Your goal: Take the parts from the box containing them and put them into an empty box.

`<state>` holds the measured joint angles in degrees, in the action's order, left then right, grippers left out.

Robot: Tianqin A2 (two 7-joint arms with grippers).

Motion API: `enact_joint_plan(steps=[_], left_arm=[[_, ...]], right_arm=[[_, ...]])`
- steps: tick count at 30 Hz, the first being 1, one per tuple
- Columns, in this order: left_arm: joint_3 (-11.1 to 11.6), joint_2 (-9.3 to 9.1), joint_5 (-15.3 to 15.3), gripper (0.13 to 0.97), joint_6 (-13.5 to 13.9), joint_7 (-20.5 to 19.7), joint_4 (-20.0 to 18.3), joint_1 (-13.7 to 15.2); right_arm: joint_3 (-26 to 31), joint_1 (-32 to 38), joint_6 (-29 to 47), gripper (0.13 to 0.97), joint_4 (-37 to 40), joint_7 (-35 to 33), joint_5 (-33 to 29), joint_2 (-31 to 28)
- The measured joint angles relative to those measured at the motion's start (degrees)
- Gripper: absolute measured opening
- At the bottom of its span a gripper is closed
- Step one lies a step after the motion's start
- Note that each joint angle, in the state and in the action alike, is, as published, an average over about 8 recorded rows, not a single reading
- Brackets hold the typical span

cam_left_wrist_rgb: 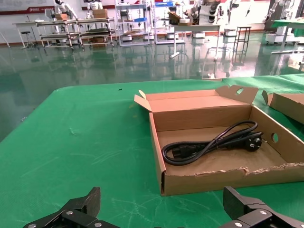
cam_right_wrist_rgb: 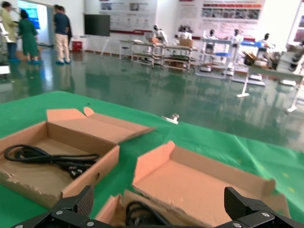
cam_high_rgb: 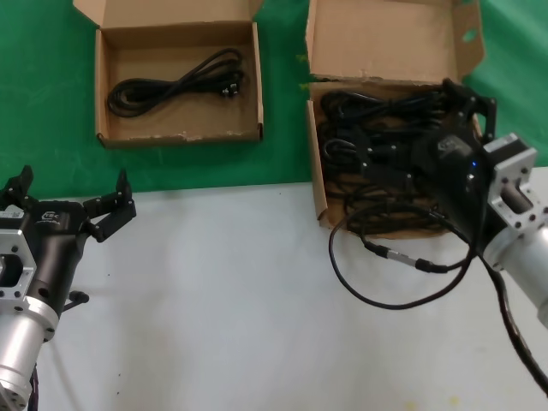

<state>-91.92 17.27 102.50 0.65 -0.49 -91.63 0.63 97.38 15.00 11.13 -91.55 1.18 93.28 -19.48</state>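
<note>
The larger cardboard box (cam_high_rgb: 318,184), with oval cut-outs in its tall flap, stands at the right and holds several black power cords (cam_high_rgb: 377,145). My right gripper (cam_high_rgb: 473,101) hovers open over the far right part of that box; its wrist view shows the flap (cam_right_wrist_rgb: 199,190) and a cord (cam_right_wrist_rgb: 137,213) below the wide-open jaws (cam_right_wrist_rgb: 159,204). The smaller box (cam_high_rgb: 180,135) at the left holds one coiled cord (cam_high_rgb: 175,84), which also shows in the left wrist view (cam_left_wrist_rgb: 213,142). My left gripper (cam_high_rgb: 75,184) is open and empty at the near left, short of that box (cam_left_wrist_rgb: 213,179).
A thin black looped cable with a silver connector (cam_high_rgb: 402,257) hangs from my right arm in front of the larger box. The smaller box stands on a green cloth (cam_high_rgb: 282,103), the larger one partly on the white table. A corner of the larger box shows in the left wrist view (cam_left_wrist_rgb: 287,102).
</note>
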Motion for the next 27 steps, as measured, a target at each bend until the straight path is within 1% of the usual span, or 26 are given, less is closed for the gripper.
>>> enact_joint_plan(steps=[2, 10, 19, 27], left_arm=[[0.0, 0.0, 0.0, 0.832, 0.0, 0.0, 0.0, 0.0], [0.1, -0.02, 0.2, 0.931, -0.2, 0.2, 0.0, -0.2], [0.1, -0.04, 0.4, 0.966, -0.4, 0.3, 0.0, -0.4], [0.2, -0.06, 0.5, 0.966, -0.5, 0.4, 0.0, -0.5]], right_arm=[[-0.3, -0.9, -0.6, 0.966, 0.0, -0.1, 0.6, 0.1], [-1.7, -4.5, -3.3, 0.966, 0.0, -0.4, 2.9, 0.7], [-3.2, -8.5, -6.3, 0.966, -0.1, -0.7, 5.6, 1.3], [-4.6, -12.1, -8.9, 0.966, -0.1, -1.0, 7.9, 1.8]])
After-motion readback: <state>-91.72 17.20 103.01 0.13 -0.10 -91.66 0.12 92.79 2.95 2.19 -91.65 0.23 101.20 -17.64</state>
